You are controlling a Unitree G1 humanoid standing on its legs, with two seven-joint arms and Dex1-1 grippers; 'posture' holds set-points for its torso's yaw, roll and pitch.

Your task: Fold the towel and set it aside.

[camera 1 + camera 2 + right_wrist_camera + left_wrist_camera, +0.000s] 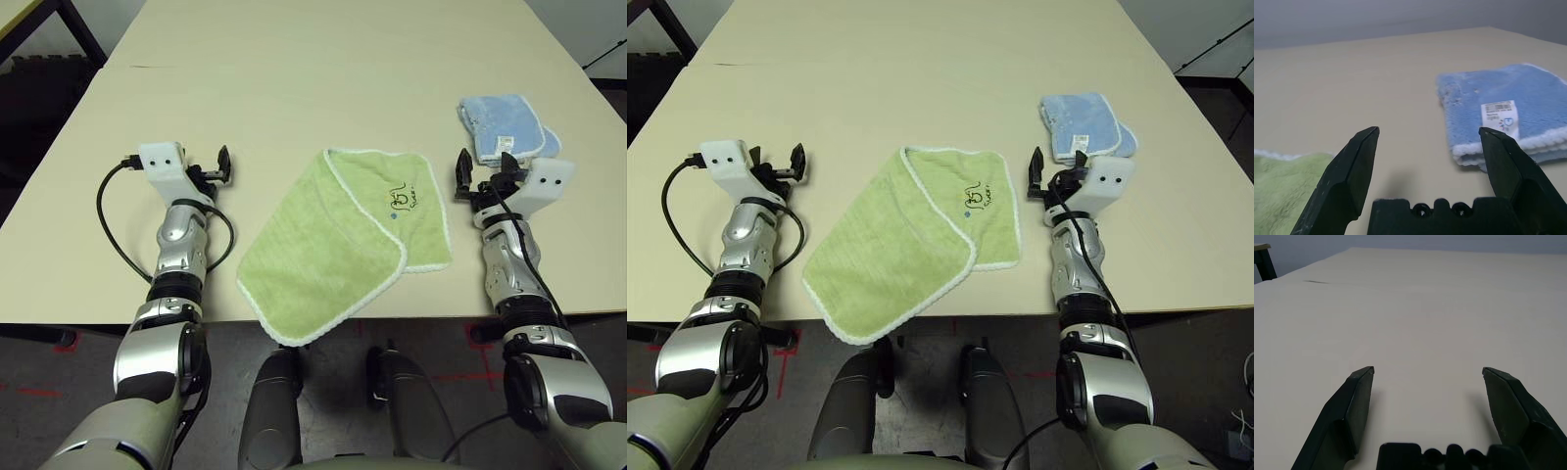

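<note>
Lying between my two arms near the front edge of the table (pixel 323 78), the towel (pixel 323 245) is folded over on itself, its near corner hanging a little past the edge so that part of it drops out of my sight. Its upper layer covers part of what lies beneath, and I cannot tell how the hidden part sits. A small dark logo (pixel 405 196) shows on the uncovered part of the lower layer, too small for me to read. My left gripper (pixel 217 171) hovers over bare table to the left of the towel, jaws spread wide with nothing between them. My right gripper (pixel 480 176) hovers just right of the towel, jaws equally wide and empty; from its wrist I see only a corner of green cloth at one side. Beyond it lies a folded blue cloth (pixel 502 127), partly covered by my right hand in the head view and cut off at the edge in the wrist view; it carries a white tag (pixel 1500 117) whose print I cannot make out.
</note>
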